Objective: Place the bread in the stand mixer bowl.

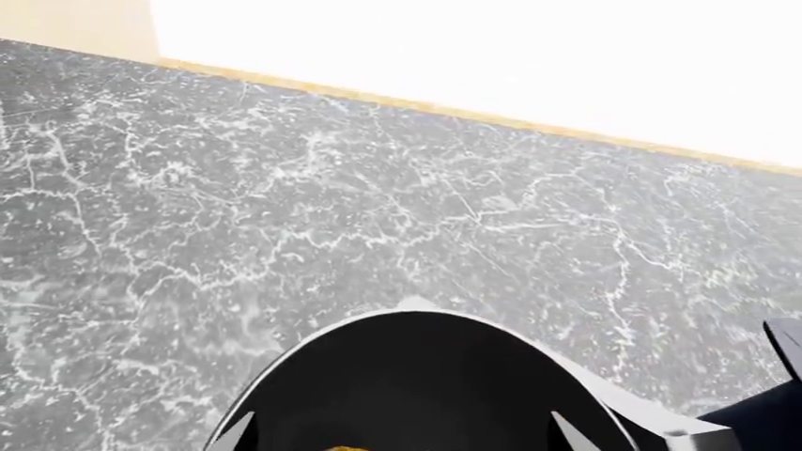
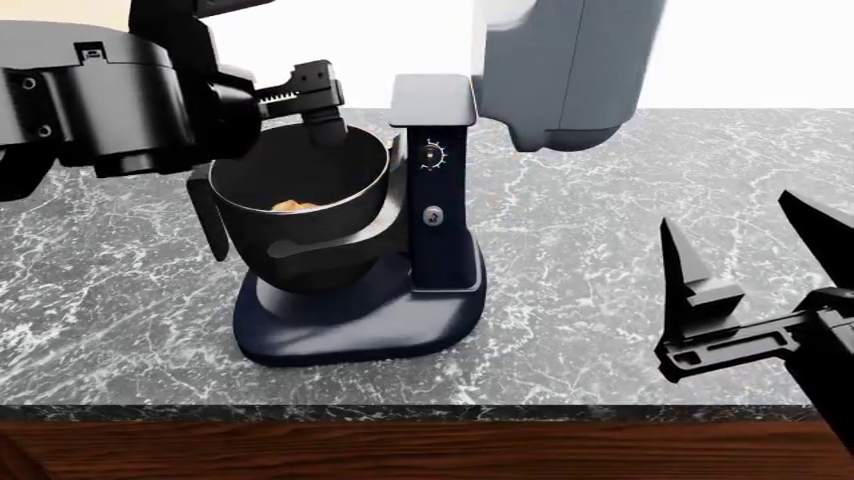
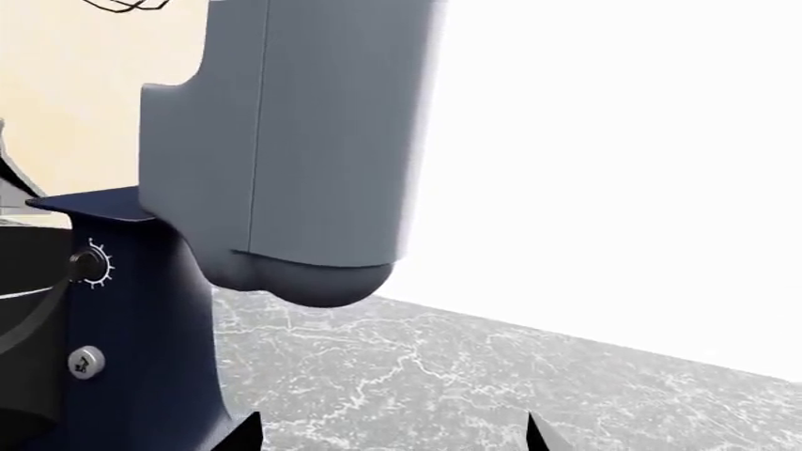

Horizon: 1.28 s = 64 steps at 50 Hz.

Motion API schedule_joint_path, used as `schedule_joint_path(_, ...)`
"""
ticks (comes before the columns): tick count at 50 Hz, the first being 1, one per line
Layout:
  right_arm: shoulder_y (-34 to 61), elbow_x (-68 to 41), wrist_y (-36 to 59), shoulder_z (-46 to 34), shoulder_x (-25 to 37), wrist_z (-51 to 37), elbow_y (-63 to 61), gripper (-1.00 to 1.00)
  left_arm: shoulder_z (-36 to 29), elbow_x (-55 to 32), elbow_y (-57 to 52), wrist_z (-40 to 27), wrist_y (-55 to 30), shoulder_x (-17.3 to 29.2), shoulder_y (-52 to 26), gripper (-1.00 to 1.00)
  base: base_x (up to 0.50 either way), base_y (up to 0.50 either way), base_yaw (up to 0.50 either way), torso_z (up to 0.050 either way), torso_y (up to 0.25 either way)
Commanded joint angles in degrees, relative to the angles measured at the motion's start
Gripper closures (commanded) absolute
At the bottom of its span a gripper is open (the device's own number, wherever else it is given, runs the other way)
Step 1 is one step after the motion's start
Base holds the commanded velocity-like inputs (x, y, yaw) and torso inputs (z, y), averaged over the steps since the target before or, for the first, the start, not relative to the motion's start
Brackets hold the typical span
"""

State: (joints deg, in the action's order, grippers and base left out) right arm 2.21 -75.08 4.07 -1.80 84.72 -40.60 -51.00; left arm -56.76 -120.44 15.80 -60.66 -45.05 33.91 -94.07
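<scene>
Much of the left arm blocks the bowl's (image 2: 300, 200) far-left rim in the head view, and only a small golden scrap of the bread (image 2: 296, 206) shows low inside the bowl, against its dark wall; its score lines are too small to make out. From the left wrist the same bread (image 1: 348, 448) is just a yellow sliver at the frame's edge, below the bowl's (image 1: 414, 376) black rounded interior. The left claw (image 2: 310, 95) hangs over the bowl's back rim, tipped downward, its toothed black fingers (image 2: 315, 80) partly merged with the arm's bulk; two black fingertips (image 1: 239, 427) stand apart with nothing between them, so it is spread and empty. The right claw (image 2: 747, 265) sits low at the right, well clear of the mixer (image 2: 434, 230), over the grey marbled counter (image 2: 587, 260); its two dark fingers (image 2: 687, 265) are wide apart and hold nothing, one cut off by the frame. The right wrist view shows only the tips of them, facing the navy mixer column and its dial. The mixer's grey head (image 2: 567, 65) is tilted up, its top cut off, leaving the bowl open. The bowl is deep, dark grey-black, with a handle (image 2: 207, 215) on its left side, seated on the navy base.
</scene>
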Motion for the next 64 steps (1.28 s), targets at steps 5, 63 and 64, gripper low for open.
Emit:
schedule_joint_path(5, 11.5, -1.3, 8.0, -5.8, -5.5, 0.7, 0.1, -1.0, 4.4, -7.9, -14.0, -8.9, 2.5, 7.5, -0.1, -1.0, 0.0, 0.0, 0.0, 0.0, 0.0)
schedule_joint_path(63, -12.6, -9.1, 16.2, 35.5, -11.1, 2.2, -7.3, -1.0, 22.5, -20.3, -61.1, -19.9, 17.4, 28.1, -1.7, -1.0, 0.0, 0.0, 0.0, 0.0, 0.0)
schedule_joint_path(64, -13.6, -10.3, 17.8, 39.0, -12.3, 2.8, -7.9, -1.0, 22.4, -20.2, -61.1, -19.8, 17.3, 28.1, -1.8, -1.0, 0.0, 0.0, 0.0, 0.0, 0.0)
